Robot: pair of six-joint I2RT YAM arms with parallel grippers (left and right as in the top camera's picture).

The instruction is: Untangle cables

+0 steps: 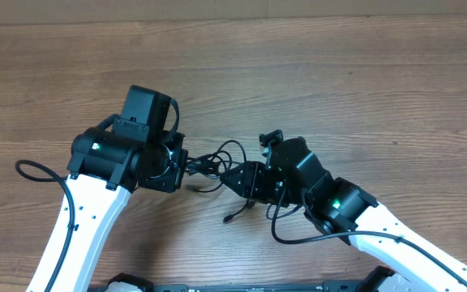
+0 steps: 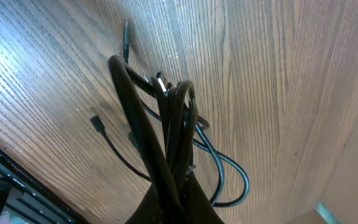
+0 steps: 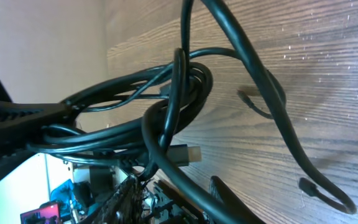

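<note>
a knot of thin, glossy black cables point(image 1: 207, 167) looped above the grainy wooden worktop point(image 1: 339, 73) near its middle, clenched in the left gripper point(image 1: 186, 166), while the right gripper point(image 1: 230, 177) met the knot, its jaws part open.

Wood-grain bench point(image 1: 339, 73), brown with faint sheen; cables point(image 2: 176, 130) held above it, glossy black sheathing, probably plastic; one silvery metal plug end point(image 3: 184, 154).

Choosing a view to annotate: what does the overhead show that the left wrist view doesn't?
Only the overhead shows the right claw facing the left claw across the cables. Only the left wrist shows a silvery plug inside the bundle. Both show a black plug end off to one side, the tangled cables and the wooden table.
</note>
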